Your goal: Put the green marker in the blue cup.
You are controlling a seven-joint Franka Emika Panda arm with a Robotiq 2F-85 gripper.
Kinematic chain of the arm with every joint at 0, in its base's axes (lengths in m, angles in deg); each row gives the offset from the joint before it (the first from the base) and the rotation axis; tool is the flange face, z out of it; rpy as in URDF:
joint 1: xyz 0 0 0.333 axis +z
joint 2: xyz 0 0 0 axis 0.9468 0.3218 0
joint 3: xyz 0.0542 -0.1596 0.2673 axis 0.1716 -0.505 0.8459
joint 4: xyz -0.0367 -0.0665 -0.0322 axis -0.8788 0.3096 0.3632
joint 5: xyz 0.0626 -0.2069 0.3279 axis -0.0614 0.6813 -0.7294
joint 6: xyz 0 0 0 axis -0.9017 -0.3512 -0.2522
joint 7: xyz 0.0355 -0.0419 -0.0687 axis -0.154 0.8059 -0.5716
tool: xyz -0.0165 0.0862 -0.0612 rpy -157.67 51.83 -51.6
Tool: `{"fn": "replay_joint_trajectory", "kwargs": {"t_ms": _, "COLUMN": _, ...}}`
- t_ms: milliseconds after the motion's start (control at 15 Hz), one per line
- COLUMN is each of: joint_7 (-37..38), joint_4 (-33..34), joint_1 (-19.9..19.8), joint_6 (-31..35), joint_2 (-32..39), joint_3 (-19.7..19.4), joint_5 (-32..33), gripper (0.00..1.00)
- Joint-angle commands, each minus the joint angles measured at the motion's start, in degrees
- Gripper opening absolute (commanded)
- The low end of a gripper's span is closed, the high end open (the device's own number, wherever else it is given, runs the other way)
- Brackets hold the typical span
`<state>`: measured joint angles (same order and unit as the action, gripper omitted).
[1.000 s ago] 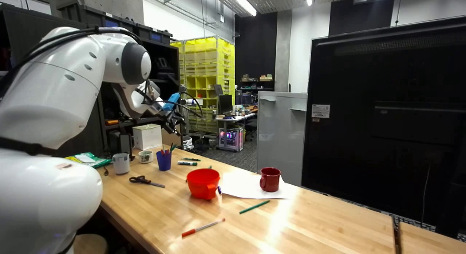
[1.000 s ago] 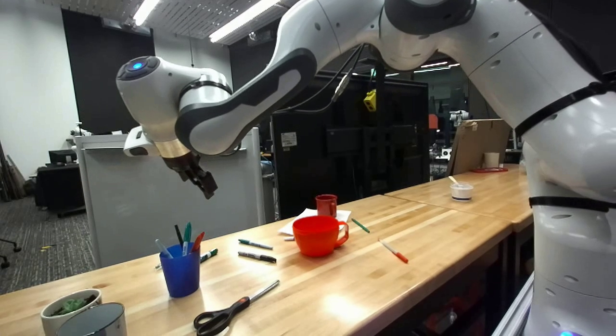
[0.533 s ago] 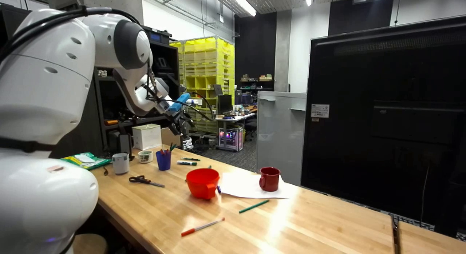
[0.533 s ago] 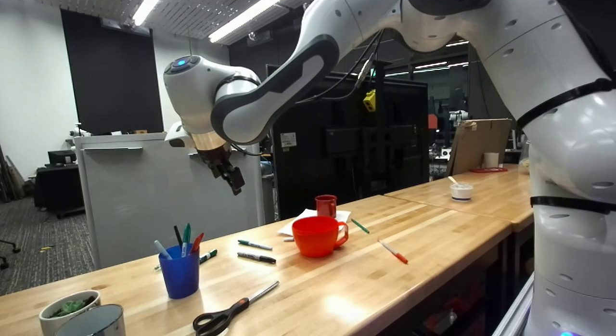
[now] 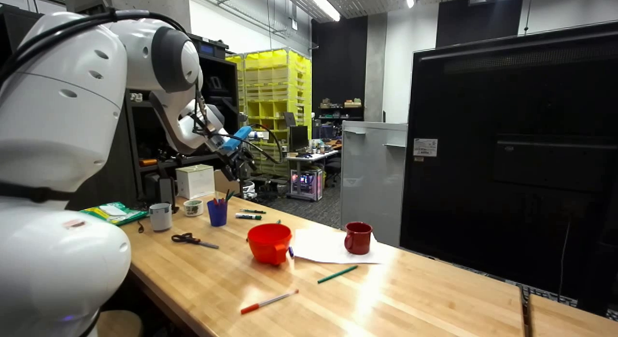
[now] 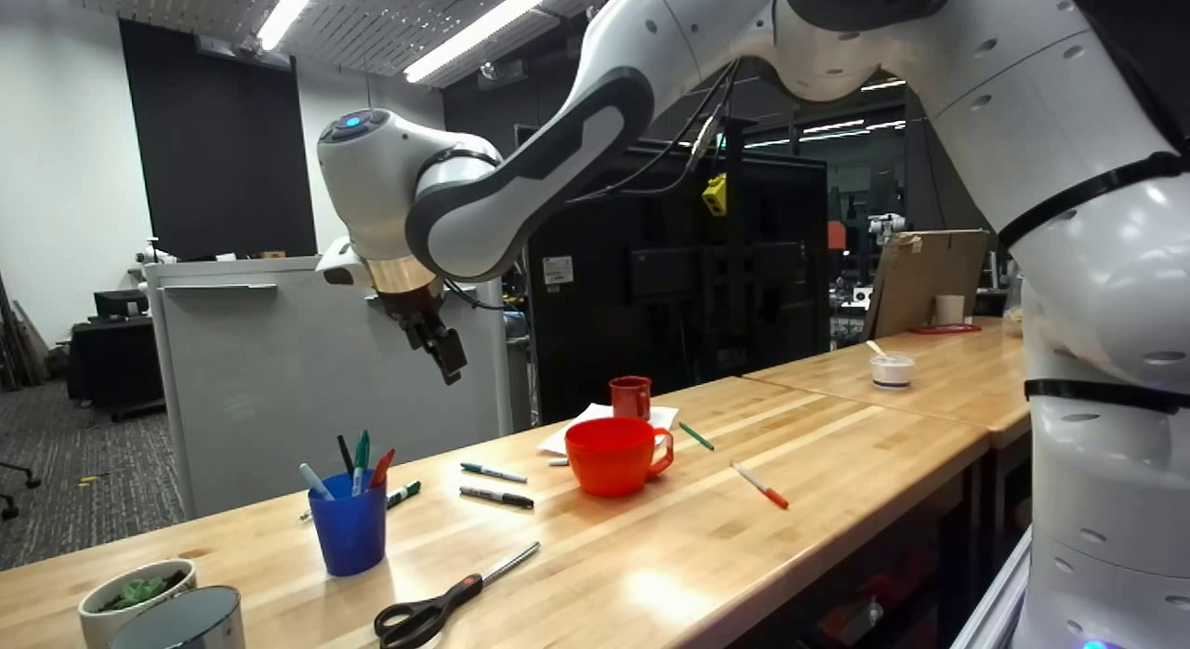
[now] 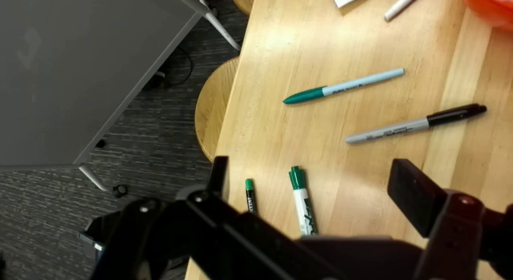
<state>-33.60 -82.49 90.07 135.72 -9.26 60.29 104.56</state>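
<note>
The slim dark green marker [image 5: 337,274] lies on the table, in front of the dark red cup; it also shows in an exterior view [image 6: 695,435] beyond the red bowl. It is out of the wrist view. The dark blue cup [image 5: 217,214] stands upright with several pens in it, also in an exterior view [image 6: 350,530]; the wrist view does not show it. My gripper [image 6: 448,370] is in the air above the table's far edge, away from both. In the wrist view its fingers [image 7: 312,179] are wide apart, open and empty.
A white green-capped marker [image 7: 303,203], a thin black pen [image 7: 250,195], a teal-capped pen [image 7: 344,86] and a black-capped marker [image 7: 417,124] lie below. The red bowl [image 6: 611,458], dark red cup [image 5: 358,238], red pen [image 5: 269,302], scissors [image 6: 456,598] and white mug [image 5: 160,217] stand or lie around.
The arm has shifted the gripper a little sideways above the table's far edge, rightward in both exterior views. In the last half second it has only dipped slightly. The objects have not moved.
</note>
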Motion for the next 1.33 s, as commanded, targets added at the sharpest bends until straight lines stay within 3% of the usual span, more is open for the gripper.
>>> {"fn": "replay_joint_trajectory", "kwargs": {"t_ms": 0, "joint_7": 7.2, "joint_4": -0.8, "joint_1": -0.8, "joint_6": 2.7, "joint_2": -1.1, "joint_3": -0.7, "joint_5": -4.9, "gripper": 1.0}}
{"fn": "replay_joint_trajectory", "kwargs": {"t_ms": 733, "joint_7": 36.2, "joint_4": -4.8, "joint_1": -1.2, "joint_6": -1.7, "joint_2": -4.8, "joint_3": -7.3, "joint_5": -8.7, "gripper": 1.0}}
{"fn": "replay_joint_trajectory", "kwargs": {"t_ms": 1267, "joint_7": 51.0, "joint_4": -10.3, "joint_1": -3.0, "joint_6": -5.3, "joint_2": -11.1, "joint_3": -9.0, "joint_5": -21.3, "gripper": 1.0}}
